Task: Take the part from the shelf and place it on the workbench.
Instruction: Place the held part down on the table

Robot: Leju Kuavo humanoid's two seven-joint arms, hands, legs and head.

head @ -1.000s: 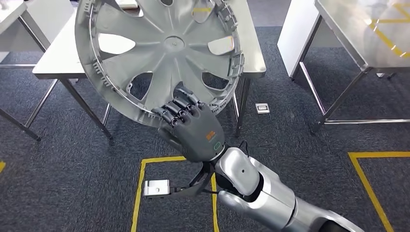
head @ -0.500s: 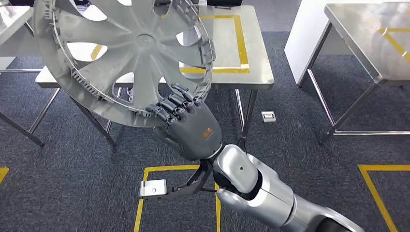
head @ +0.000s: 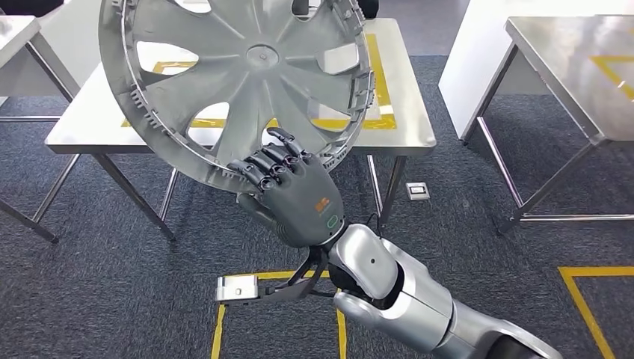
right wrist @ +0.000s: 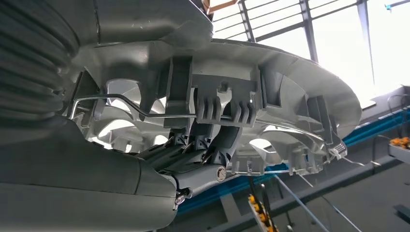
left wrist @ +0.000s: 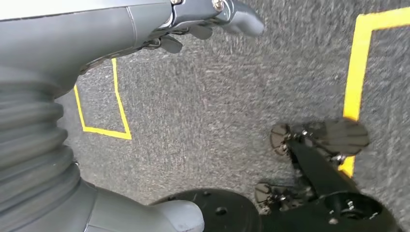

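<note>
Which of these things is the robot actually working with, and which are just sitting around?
In use:
wheel cover, held at its rim by the right hand
steel table with yellow tape, behind it

Just around:
second table
small floor plate
yellow floor lines

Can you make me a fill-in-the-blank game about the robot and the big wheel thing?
1. The robot's right hand holds the big silver plastic wheel cover by its ____.
2. The tape square on the steel workbench is coloured ____.
3. The floor is covered in dark grey ____.

Missing words: rim; yellow; carpet
</note>
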